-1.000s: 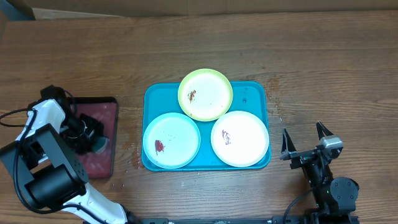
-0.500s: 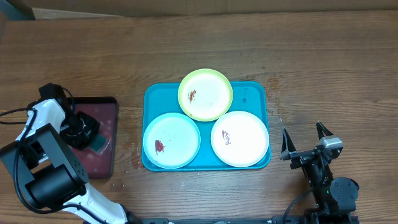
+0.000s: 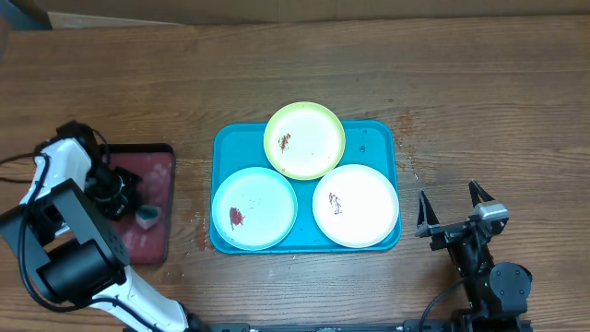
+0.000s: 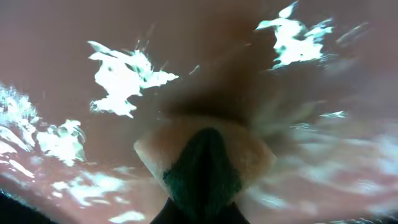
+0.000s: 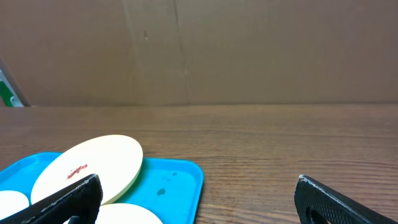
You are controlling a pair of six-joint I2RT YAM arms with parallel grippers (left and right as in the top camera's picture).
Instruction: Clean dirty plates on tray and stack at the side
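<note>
Three smudged plates lie on the turquoise tray (image 3: pixel 373 138): a yellow-green plate (image 3: pixel 304 139) at the back, a light blue plate (image 3: pixel 253 208) front left and a white plate (image 3: pixel 356 205) front right. My left gripper (image 3: pixel 124 198) is down over the dark red tray (image 3: pixel 159 164), shut on a sponge (image 3: pixel 146 217). The left wrist view shows the sponge (image 4: pixel 249 155), beige with a dark green face, pinched in my left gripper (image 4: pixel 202 208). My right gripper (image 3: pixel 449 198) stands open to the right of the turquoise tray, holding nothing. Between its fingers in the right wrist view (image 5: pixel 198 193) I see the yellow-green plate (image 5: pixel 87 168) and the tray corner (image 5: pixel 180 177).
The dark red tray's surface (image 4: pixel 74 56) looks wet and shiny. Bare wooden table (image 3: pixel 479 101) lies behind and to the right of the turquoise tray. A cardboard wall (image 5: pixel 199 50) rises at the table's far edge.
My left gripper has closed on the sponge over the dark red tray and shifted slightly left. The right arm and the plates have not moved.
</note>
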